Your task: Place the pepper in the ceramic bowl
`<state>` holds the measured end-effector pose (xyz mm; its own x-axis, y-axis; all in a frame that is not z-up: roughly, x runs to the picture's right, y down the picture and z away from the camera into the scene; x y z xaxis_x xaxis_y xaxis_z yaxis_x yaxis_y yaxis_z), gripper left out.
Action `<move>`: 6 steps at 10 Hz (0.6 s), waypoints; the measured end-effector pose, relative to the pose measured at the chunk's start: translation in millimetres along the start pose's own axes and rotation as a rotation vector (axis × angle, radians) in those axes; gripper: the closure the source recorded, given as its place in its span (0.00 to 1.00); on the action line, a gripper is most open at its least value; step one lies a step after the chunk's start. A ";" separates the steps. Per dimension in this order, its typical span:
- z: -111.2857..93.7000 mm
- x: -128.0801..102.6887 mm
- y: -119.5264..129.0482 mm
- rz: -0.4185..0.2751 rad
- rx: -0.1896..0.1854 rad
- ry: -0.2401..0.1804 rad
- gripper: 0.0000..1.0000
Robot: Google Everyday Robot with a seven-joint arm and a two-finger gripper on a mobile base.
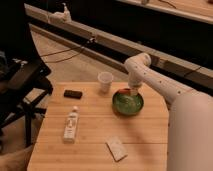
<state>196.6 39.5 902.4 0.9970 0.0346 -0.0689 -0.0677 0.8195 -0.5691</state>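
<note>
The gripper [131,92], clamped on the orange-red pepper [123,92], hovers at the far rim of the green ceramic bowl [128,104] on a wooden table [95,130]

There is just one camera. It sits high up by the robot's own body and looks down at the counter [95,135] from close by. The tool [131,91] hangs over the green bowl [128,103] at 1 o'clock.

The pepper [123,92], small and orange-red, sits held in the closed pincer [128,93] just over the far rim of the ceramic bowl [128,104]. The bowl, round, shallow and glossy green, stands upright on the wooden surface [95,135].
</note>
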 end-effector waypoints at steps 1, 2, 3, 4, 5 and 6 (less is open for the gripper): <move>-0.3 -0.8 5.0 -0.009 -0.003 -0.017 1.00; -1.1 -3.2 11.2 -0.029 -0.005 -0.035 1.00; -4.7 -9.9 17.6 -0.059 -0.003 -0.059 1.00; -5.2 -11.4 19.0 -0.063 -0.004 -0.065 1.00; -4.9 -11.0 18.9 -0.063 -0.003 -0.063 0.97; -5.0 -11.7 18.9 -0.064 -0.004 -0.065 0.89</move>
<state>183.5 51.7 888.3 0.9996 0.0195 0.0204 -0.0042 0.8191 -0.5736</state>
